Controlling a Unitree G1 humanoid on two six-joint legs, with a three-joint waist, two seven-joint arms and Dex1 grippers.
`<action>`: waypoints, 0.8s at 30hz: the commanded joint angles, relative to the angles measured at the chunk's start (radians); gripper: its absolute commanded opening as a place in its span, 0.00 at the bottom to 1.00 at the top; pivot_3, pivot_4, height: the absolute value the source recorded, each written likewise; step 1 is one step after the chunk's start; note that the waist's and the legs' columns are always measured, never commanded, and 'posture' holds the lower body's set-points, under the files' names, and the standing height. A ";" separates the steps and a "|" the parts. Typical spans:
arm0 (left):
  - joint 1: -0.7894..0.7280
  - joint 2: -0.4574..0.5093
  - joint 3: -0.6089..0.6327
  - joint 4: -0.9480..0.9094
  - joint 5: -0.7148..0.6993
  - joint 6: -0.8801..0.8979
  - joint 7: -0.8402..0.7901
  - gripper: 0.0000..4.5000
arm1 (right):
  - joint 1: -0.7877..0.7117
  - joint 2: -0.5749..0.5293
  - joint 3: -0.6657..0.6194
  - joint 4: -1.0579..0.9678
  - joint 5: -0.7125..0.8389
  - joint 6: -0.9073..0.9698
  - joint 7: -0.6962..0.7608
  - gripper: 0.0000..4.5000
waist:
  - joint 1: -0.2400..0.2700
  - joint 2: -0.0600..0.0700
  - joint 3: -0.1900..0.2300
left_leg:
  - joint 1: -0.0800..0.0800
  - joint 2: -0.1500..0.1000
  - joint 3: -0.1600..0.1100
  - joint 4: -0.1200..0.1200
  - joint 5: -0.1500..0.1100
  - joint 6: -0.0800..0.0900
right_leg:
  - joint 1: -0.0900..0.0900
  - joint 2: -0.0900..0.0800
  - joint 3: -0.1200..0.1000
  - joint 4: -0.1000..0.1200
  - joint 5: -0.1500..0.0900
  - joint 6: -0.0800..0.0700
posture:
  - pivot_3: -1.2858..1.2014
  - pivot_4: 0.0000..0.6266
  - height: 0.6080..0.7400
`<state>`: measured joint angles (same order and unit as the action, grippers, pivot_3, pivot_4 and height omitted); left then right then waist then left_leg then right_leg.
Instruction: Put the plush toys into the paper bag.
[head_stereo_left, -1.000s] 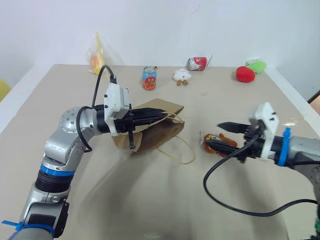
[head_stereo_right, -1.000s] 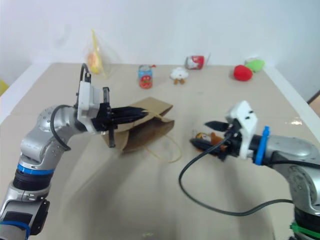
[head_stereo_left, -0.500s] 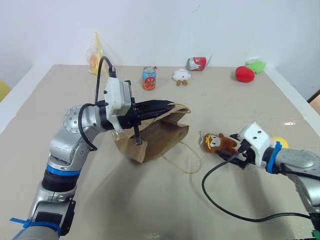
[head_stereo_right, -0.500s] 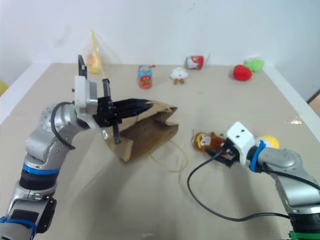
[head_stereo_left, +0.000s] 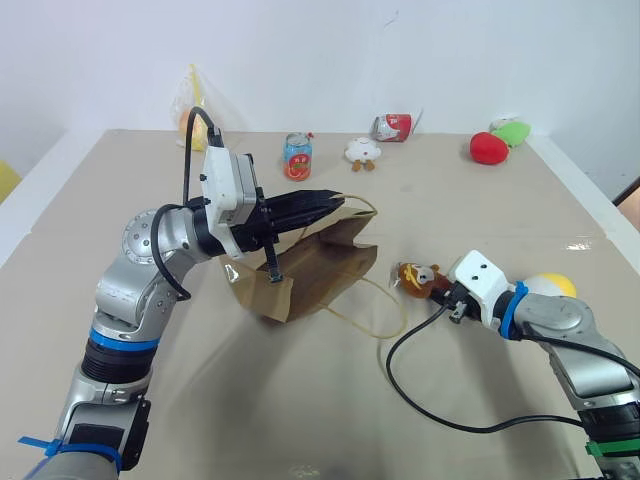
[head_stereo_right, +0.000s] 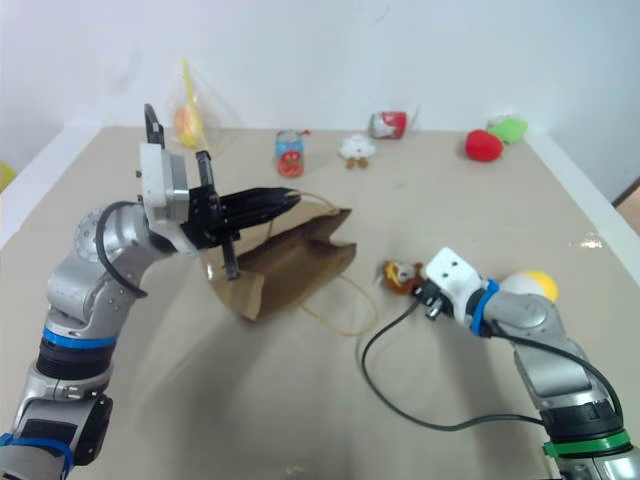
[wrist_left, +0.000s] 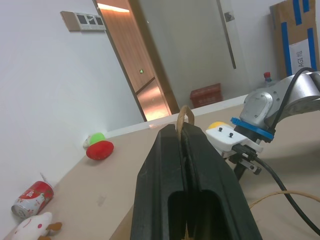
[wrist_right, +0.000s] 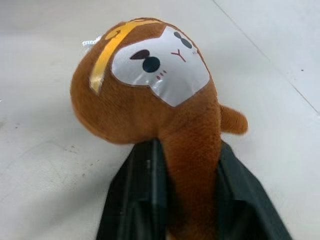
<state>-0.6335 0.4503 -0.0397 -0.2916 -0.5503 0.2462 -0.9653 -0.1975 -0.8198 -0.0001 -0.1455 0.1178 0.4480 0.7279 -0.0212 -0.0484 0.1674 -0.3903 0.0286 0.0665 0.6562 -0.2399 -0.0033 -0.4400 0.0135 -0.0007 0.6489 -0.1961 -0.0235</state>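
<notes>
Right gripper pinching the brown monkey plush at lower right of the head view.

Its fingers are clamping the monkey's body; the white, yellow-framed face is pointing upper left toward the paper bag, long axis running along the fingers. Behind the arm, the white-and-yellow egg plush is lying. At centre, the left gripper, fingers pressed together, is pinching the bag's cord handle, mouth facing right.

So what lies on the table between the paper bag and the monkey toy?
In the left eye view, only the bag's loose cord handle lies between paper bag and monkey toy.
</notes>
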 joint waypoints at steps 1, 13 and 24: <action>-0.008 0.003 0.015 -0.009 0.000 -0.015 0.004 0.00 | -0.021 -0.022 -0.155 -0.105 0.139 0.039 0.062 0.14 | 0.000 0.000 0.000 | 0.000 0.000 0.000 0.000 0.000 0.000 | 0.000 0.000 0.000 0.000 0.000 0.000 | 0.52 0.24 1.00; -0.019 -0.019 -0.004 0.039 0.040 -0.056 0.003 0.00 | -0.272 -0.059 -0.203 -0.427 0.705 0.523 0.109 0.14 | 0.002 0.001 0.001 | 0.000 0.002 -0.003 0.000 0.000 0.000 | 0.001 0.002 -0.003 -0.001 0.000 -0.001 | 0.52 0.24 1.00; -0.025 -0.053 0.002 0.030 0.063 -0.074 0.043 0.00 | -0.358 0.081 0.093 -0.364 0.538 0.444 0.037 0.14 | 0.000 0.001 0.001 | -0.001 0.000 -0.001 0.000 0.000 0.000 | 0.000 0.000 -0.001 -0.001 0.000 0.001 | 0.52 0.24 1.00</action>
<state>-0.6341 0.4020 -0.0471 -0.2405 -0.4883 0.1935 -0.9379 -0.5332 -0.7517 0.0662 -0.5178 0.6887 0.9253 0.7703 -0.0211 -0.0478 0.1681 -0.3915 0.0292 0.0651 0.6565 -0.2399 -0.0032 -0.4403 0.0138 -0.0017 0.6485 -0.1958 -0.0231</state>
